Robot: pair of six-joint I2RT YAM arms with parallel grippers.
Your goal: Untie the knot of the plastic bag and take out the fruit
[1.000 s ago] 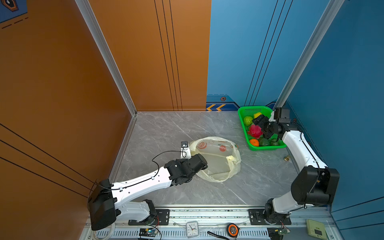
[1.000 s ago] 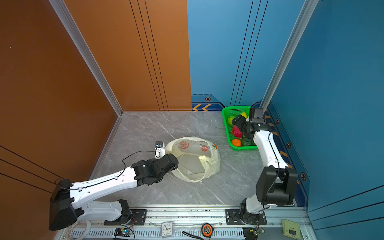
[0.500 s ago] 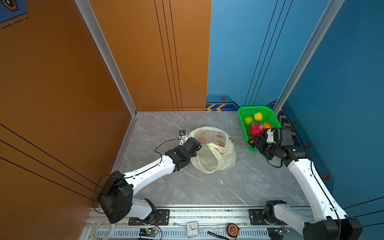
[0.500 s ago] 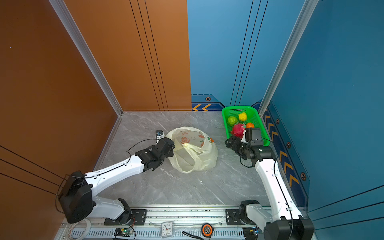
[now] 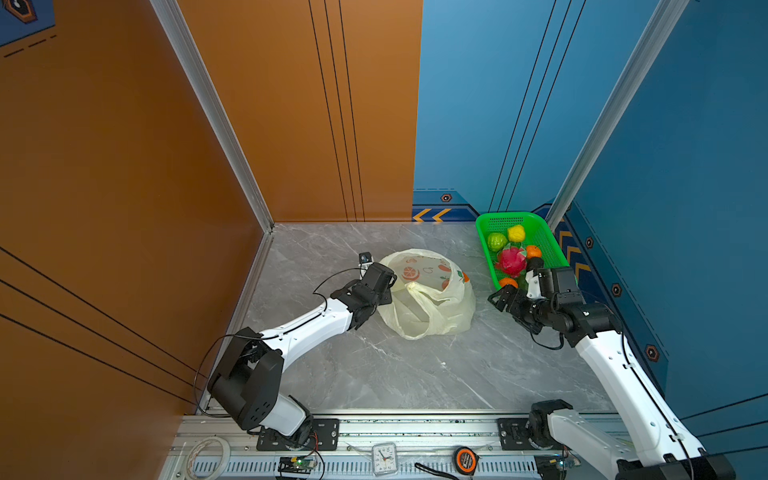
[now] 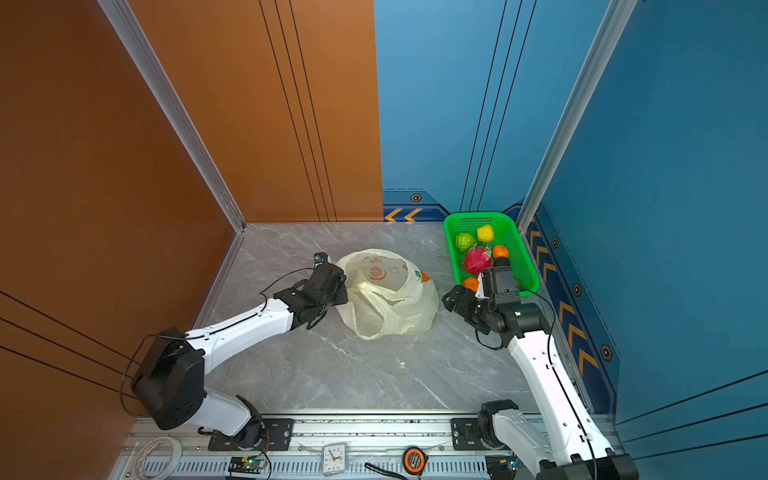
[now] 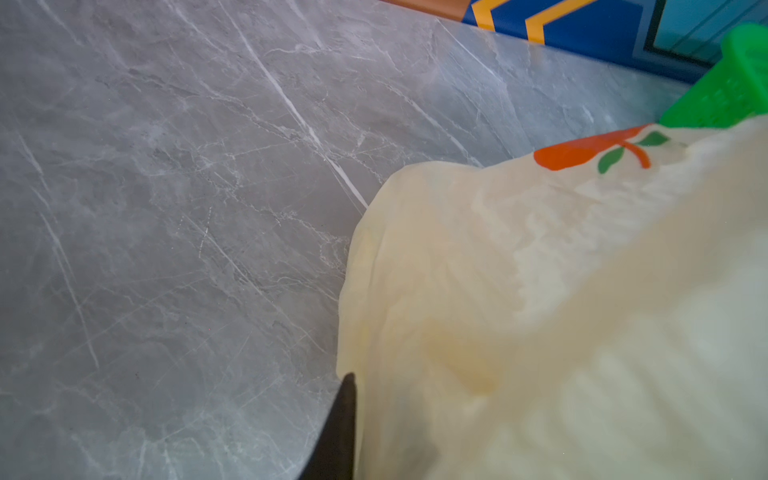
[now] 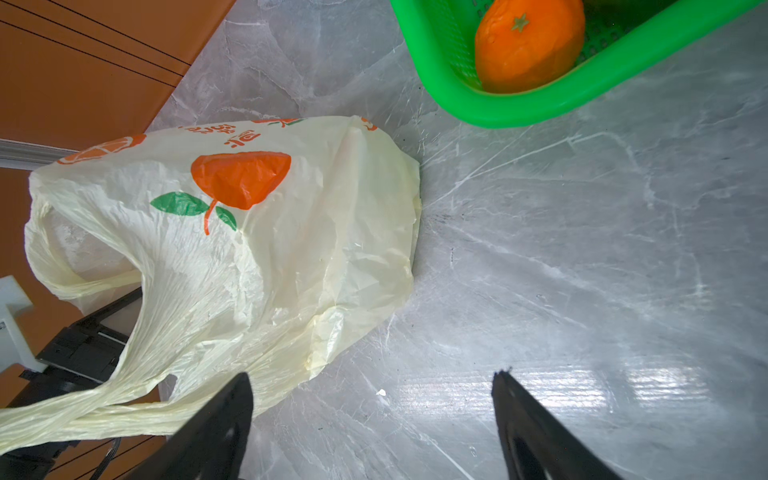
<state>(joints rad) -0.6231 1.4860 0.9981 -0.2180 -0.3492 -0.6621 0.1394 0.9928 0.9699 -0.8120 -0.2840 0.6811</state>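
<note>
plastic bag [image 5: 432, 299] a little farther back, right arm [image 5: 611, 357] back from basket [image 5: 509, 215]

My cell is bright and evenly lit from overhead. In both top views everything is sharp, and my arms and the plastic bag [image 5: 432, 303] throw only faint, soft shadows on the marble tabletop [image 5: 374, 374]. From my right wrist the bag's creases are crisp, but a white glare streak lies on the marble by my fingertips [image 8: 224, 424], which are soft-edged. From my left wrist the bag fills the lens as a blurred cream haze; the marble there is fairly sharp, the green basket [image 7: 731, 91] fuzzy.
</note>
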